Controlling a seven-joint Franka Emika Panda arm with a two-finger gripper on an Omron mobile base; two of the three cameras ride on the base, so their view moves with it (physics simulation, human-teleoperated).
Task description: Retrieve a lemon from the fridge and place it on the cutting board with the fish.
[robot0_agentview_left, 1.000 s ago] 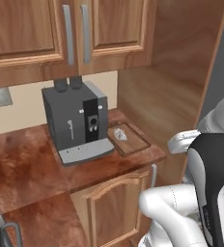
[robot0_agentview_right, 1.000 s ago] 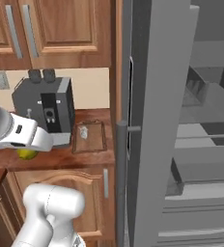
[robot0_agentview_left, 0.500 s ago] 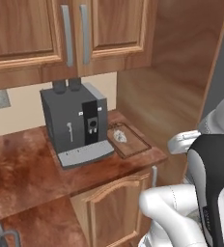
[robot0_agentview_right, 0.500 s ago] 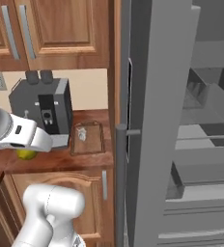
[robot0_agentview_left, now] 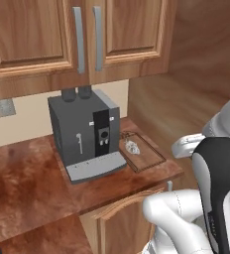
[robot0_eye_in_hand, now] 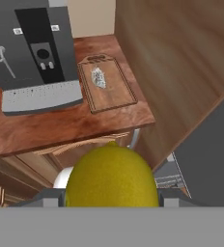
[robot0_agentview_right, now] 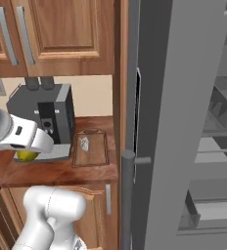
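Yellow fills the lower middle of my hand view: the lemon (robot0_eye_in_hand: 112,176) sits clamped between the gripper (robot0_eye_in_hand: 112,195) jaws, whose grey pads press it from either side. From the right base view I confirm the same fruit under the white hand, a sliver of yellow at the lemon (robot0_agentview_right: 27,156) below the gripper (robot0_agentview_right: 30,151), in front of the coffee machine (robot0_agentview_right: 44,119).

Beyond the held fruit, the hand view looks down on the brown wooden countertop (robot0_eye_in_hand: 75,123). The cutting board (robot0_eye_in_hand: 109,89) lies flat there, just beside the coffee machine (robot0_eye_in_hand: 34,53) on its right. The fish (robot0_eye_in_hand: 99,77), pale and lumpy, rests on the board's far half. The lemon is held well short of the board, not touching it.

In the left base view the cutting board (robot0_agentview_left: 146,158) carries the fish (robot0_agentview_left: 132,147).

The fridge (robot0_agentview_right: 184,122) stands right of the counter with its door open; grey shelves show inside. Wooden wall cabinets (robot0_agentview_left: 77,34) hang above.
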